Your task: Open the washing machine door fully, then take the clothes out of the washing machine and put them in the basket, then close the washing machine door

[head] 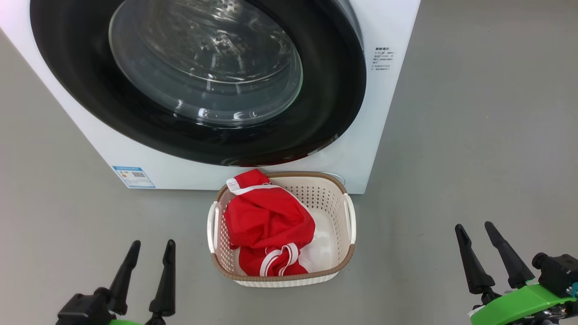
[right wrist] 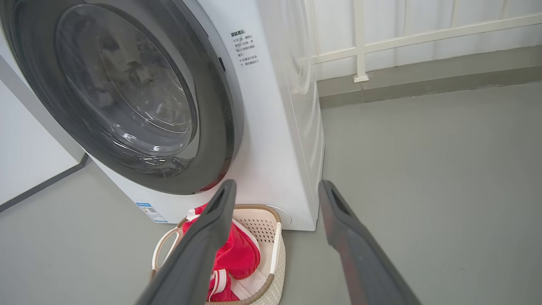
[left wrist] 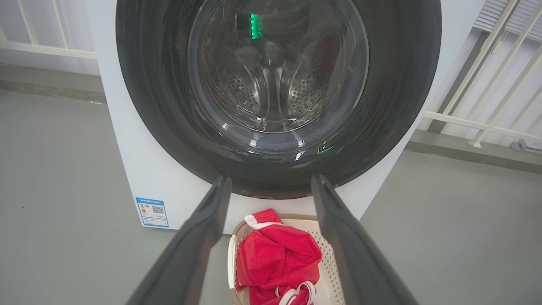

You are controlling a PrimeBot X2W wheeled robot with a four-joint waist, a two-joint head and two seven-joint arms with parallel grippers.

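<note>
Clothes (head: pixel 266 221) are found heaped in the basket (head: pixel 311 174), which stands on the grey floor (head: pixel 474 135) between the two grippers and somewhat beyond them.

Nearest the camera, the left gripper (head: pixel 152 246) is seen at the lower left and the right gripper (head: pixel 474 228) at the lower right. Both are held well above the floor, well apart from the basket, with the dark fingers pointed up and forward toward the machine. The jaws of each are spread wide, and nothing is held or touched by either.

Beyond them, the red pile fills the left part of the basket, and a white-trimmed fold is draped over the far rim. That fold is judged the likeliest source of trouble: it could be dragged out onto the floor if the light basket were nudged by an arm brought forward.

Just behind the basket, the washing machine door (head: pixel 334 90) is seen lying against the front of the washing machine (head: pixel 384 117), and the steel drum (left wrist: pixel 271 84), seen through the glass, looks empty. The task is therefore judged done or nearly so. Whether the latch has caught cannot be told; a door merely resting shut could swing out over the basket.

A blue label (head: pixel 134 177) is fixed low on the machine's front, and a white railing (right wrist: pixel 360 42) is visible farthest back.
</note>
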